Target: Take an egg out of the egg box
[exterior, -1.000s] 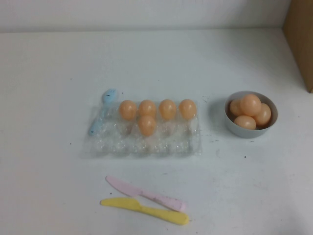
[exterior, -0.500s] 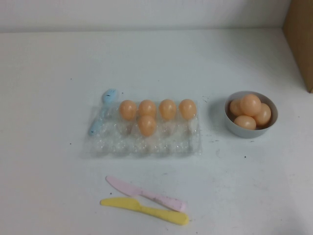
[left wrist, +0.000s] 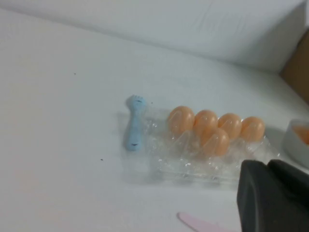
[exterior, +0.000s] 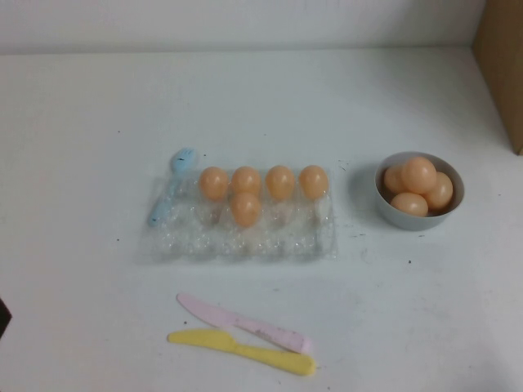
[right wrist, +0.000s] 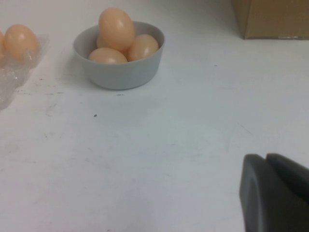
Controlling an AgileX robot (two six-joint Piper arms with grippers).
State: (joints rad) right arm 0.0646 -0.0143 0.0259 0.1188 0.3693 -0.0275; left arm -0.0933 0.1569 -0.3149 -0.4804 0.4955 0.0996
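Eggs fill the egg box [exterior: 245,233]: four in its far row, one egg [exterior: 245,209] just nearer. Four more fill the grey bowl [exterior: 400,214]. Left gripper [left wrist: 273,198] and right gripper [right wrist: 275,195] look pressed together, held up off the table near the table's near side.

The egg box [exterior: 243,220] sits mid-tabletop [exterior: 82,122], holding 4 eggs in its back row and 1 egg [exterior: 245,209] before them. A fork [exterior: 170,184] lies at its left, a bowl [exterior: 418,190] of eggs right, 2 knives [exterior: 245,339] in front.
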